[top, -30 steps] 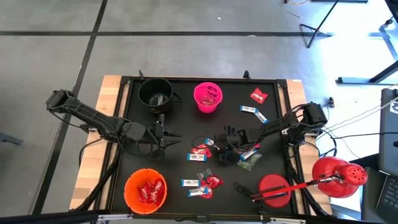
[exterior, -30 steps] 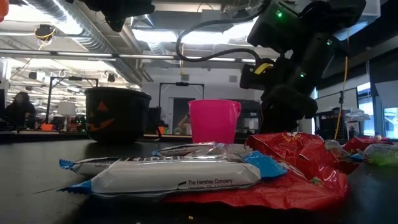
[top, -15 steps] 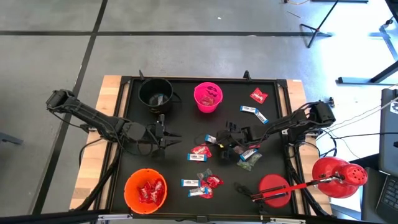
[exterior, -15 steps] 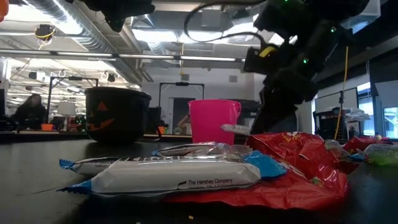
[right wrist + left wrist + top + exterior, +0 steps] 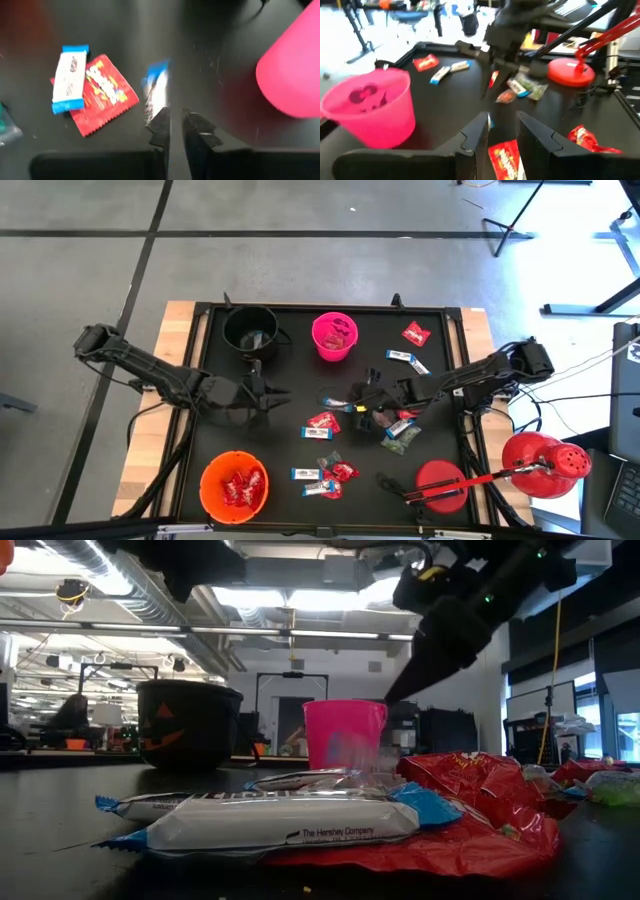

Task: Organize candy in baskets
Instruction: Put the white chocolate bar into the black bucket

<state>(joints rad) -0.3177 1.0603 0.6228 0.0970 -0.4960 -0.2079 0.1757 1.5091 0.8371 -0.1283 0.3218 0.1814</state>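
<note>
Right gripper (image 5: 345, 398) hangs mid-table, fingers nearly closed and empty above a blue-and-white bar (image 5: 156, 95) (long axis in line with the fingers), bare mat toward the pink bucket (image 5: 334, 336); left gripper (image 5: 272, 393) waits, part open, empty

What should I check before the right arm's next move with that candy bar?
1. Grip: not ok. The right gripper has its fingers nearly together but empty, above the blue-and-white bar.
2. Grip security: not ok. The bar is free of the fingertips, and the bar is blurred.
3. Destination: cannot tell. The pink bucket is nearest, but its contents are unclear.
4. Path to the pink bucket: ok. In the high view, no candy or arm lies between the bar and it.
5. Left gripper: ok. It waits open and empty at the table's middle left, apart from the right gripper.
</note>
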